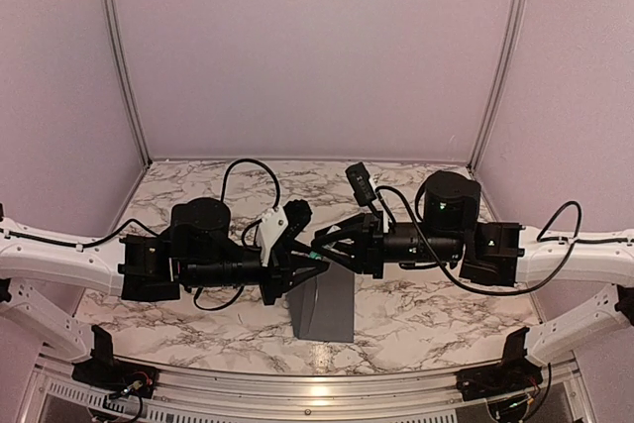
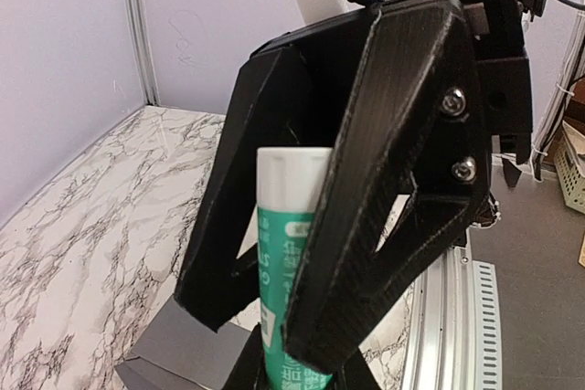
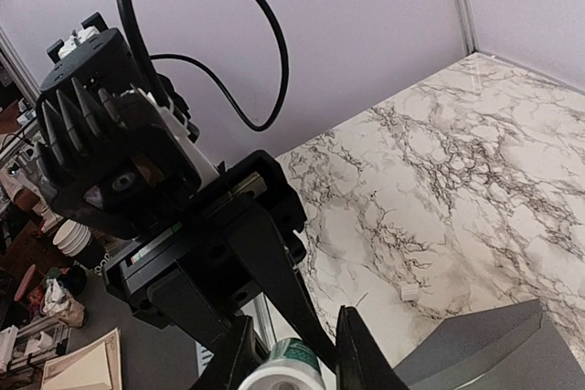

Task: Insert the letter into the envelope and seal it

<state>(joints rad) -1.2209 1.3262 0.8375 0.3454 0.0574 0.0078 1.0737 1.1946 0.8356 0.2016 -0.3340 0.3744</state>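
The two arms meet over the middle of the desk (image 1: 436, 316), their tools nose to nose above the near edge. Between them is a small white-and-green tube (image 2: 288, 253), held up off the desk and standing roughly upright in the left wrist view.

The left tool (image 1: 302, 269) is clamped on the tube. In the right wrist view its black fingers (image 3: 274, 271) narrow down onto the tube's body. The right tool (image 1: 325, 245) comes in from the opposite side, and its two fingers flank the tube's white end (image 3: 283, 374), one on each side and very close. I cannot tell whether they press on it or merely surround it.

The envelope (image 1: 327, 312) lies flat on the desk directly beneath the two tools, at the centre and close to the near edge. Neither tool touches it. It is dark grey, and a crease runs along it, so the strip on its left side looks lighter than the rest. The left wrist view shows one corner of it (image 2: 174, 358) under the tube, and the right wrist view shows a part of it (image 3: 494, 353) at the lower right.
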